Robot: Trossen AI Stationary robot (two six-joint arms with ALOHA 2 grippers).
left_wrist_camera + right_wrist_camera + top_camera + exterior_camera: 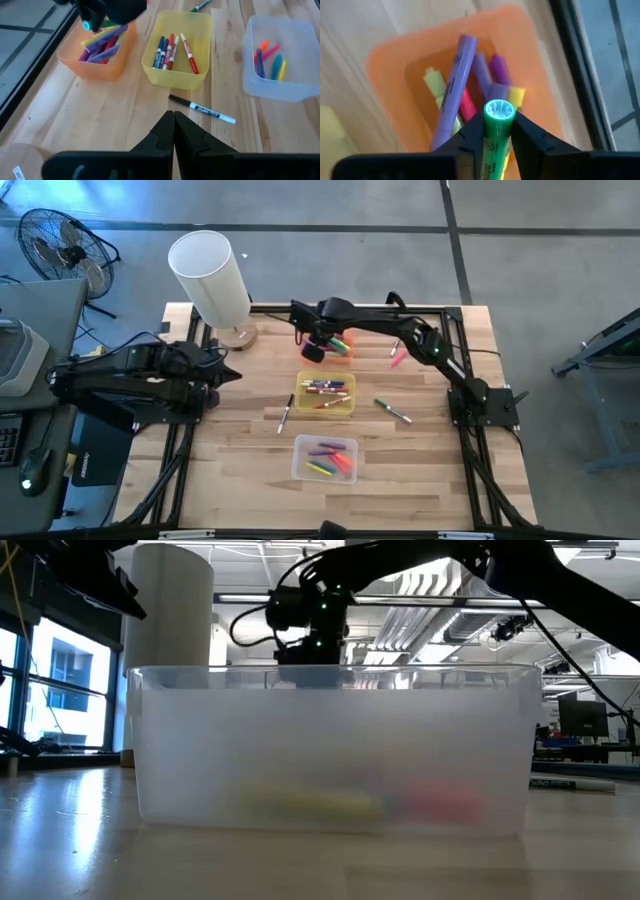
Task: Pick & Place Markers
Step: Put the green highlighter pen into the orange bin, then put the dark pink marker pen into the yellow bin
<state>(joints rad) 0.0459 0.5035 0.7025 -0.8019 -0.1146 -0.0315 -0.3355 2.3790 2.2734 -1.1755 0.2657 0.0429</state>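
Wood-plank table (240, 480): right gripper (498, 131) pinches cylindrical green marker (496, 135) over translucent orange bin (385, 65).

1. The clear bin (330, 750) fills the low view, blurring its markers (310, 805) into smears.
2. The right gripper (314, 350) covers part of the orange bin (345, 356).
3. The green marker (496, 135) runs off the picture's edge.

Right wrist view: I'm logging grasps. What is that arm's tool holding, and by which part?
The right tool grips a green marker just below its butt end, above the orange bin.
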